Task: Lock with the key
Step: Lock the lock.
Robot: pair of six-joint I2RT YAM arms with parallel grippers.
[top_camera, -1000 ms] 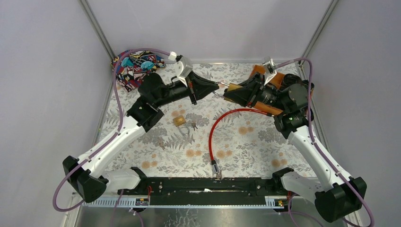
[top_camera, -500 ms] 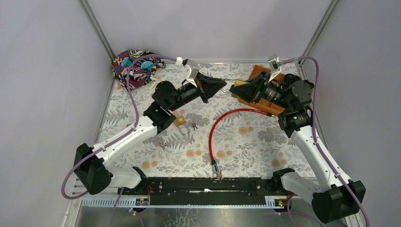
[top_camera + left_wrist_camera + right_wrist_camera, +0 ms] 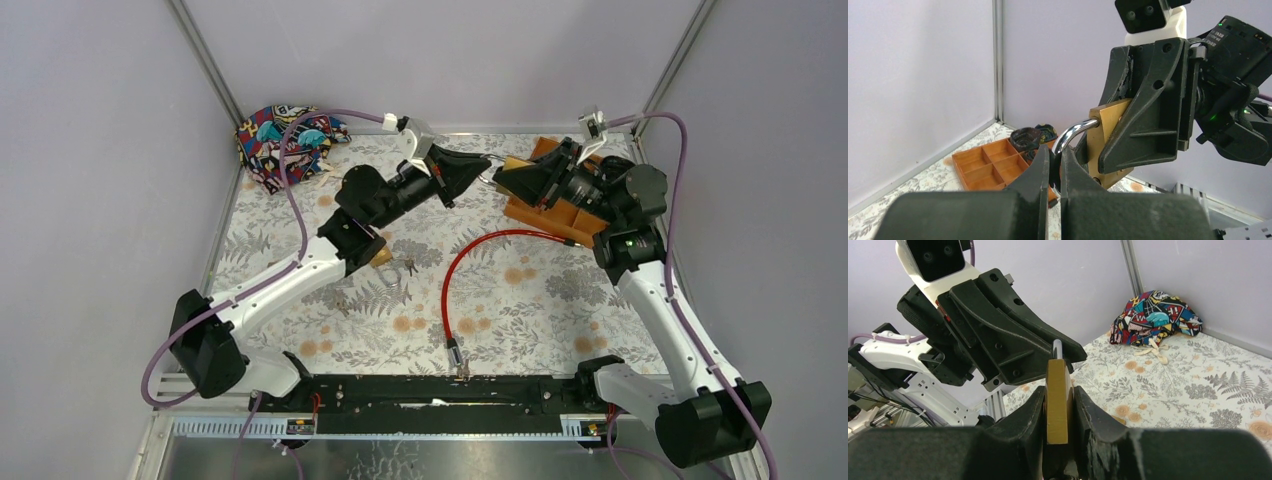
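Note:
A brass padlock (image 3: 513, 168) hangs in the air at the back of the table, between my two grippers. My right gripper (image 3: 512, 179) is shut on its brass body (image 3: 1057, 405). My left gripper (image 3: 484, 170) is shut on its silver shackle (image 3: 1071, 138), which stands out of the body. In the left wrist view my left gripper (image 3: 1054, 156) pinches the shackle, with the brass body (image 3: 1106, 125) just beyond. A bunch of keys (image 3: 404, 268) lies on the table beside a second brass padlock (image 3: 380, 257), which the left arm partly hides.
A red cable (image 3: 448, 280) curves across the middle of the table. An orange compartment tray (image 3: 566, 210) sits at the back right, under the right arm. A patterned cloth bag (image 3: 283, 142) lies in the back left corner. Walls enclose the table.
Both grippers, joined at the padlock, have moved to the right and toward the back. The left arm has stretched further across and now covers part of the second padlock.

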